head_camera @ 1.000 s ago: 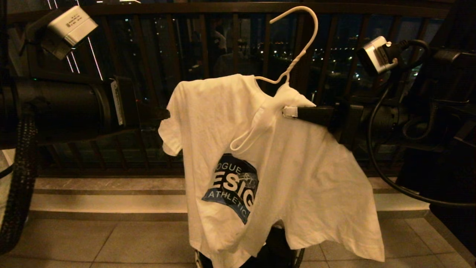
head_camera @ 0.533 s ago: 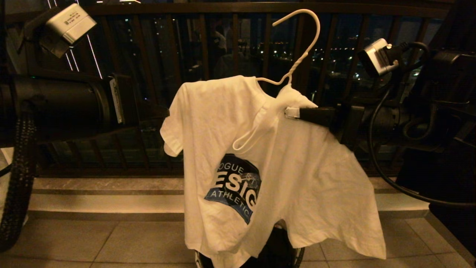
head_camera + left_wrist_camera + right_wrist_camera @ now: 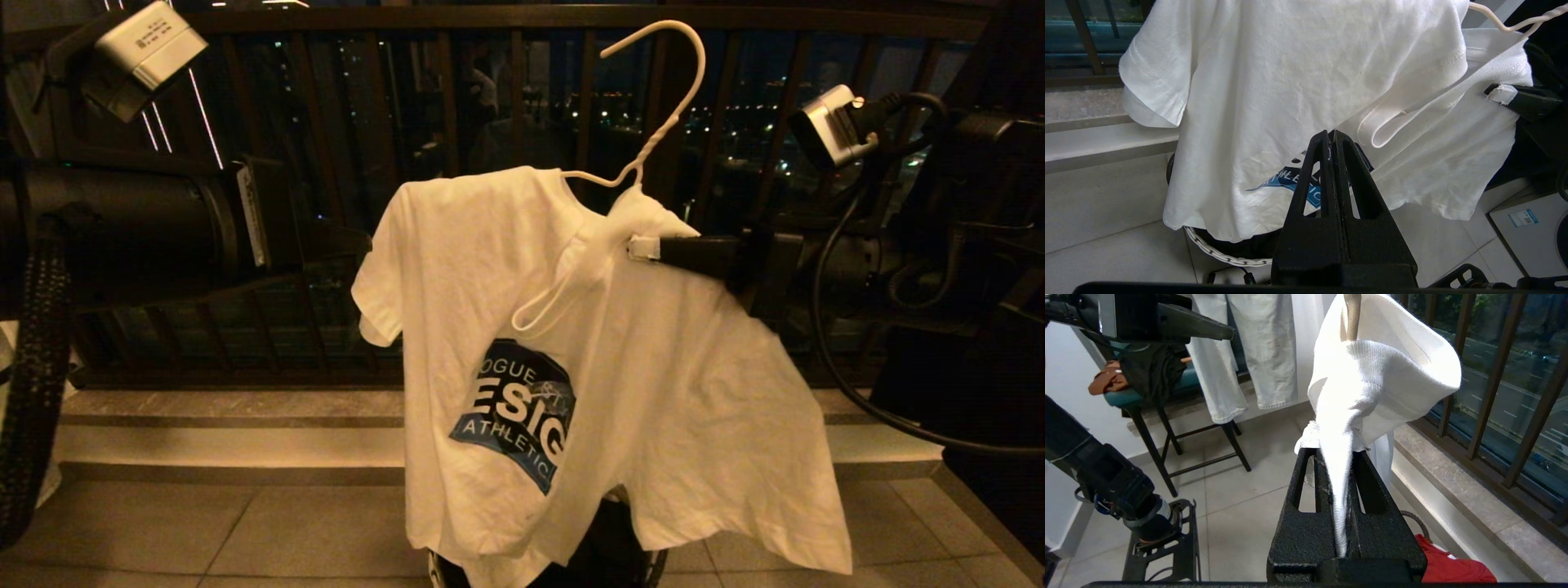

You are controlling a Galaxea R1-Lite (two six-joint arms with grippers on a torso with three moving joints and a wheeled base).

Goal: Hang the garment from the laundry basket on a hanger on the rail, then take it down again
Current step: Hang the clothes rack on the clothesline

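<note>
Hanger (image 3: 653,131) shifted slightly; garment (image 3: 604,392) collar clamped between right jaws.

Home balcony, laundry spot: dark railing (image 3: 506,98), tiled floor (image 3: 245,539), trousers (image 3: 1249,351) hanging, chair (image 3: 1167,416) with clothes.

Head view is dim and amber-tinted, with dark surroundings; both wrist views are bright, evenly lit and sharp.

Soft creased cloth garment (image 3: 653,392), thin smooth wire hanger (image 3: 665,122), rough matt black fingers (image 3: 1367,498).
</note>
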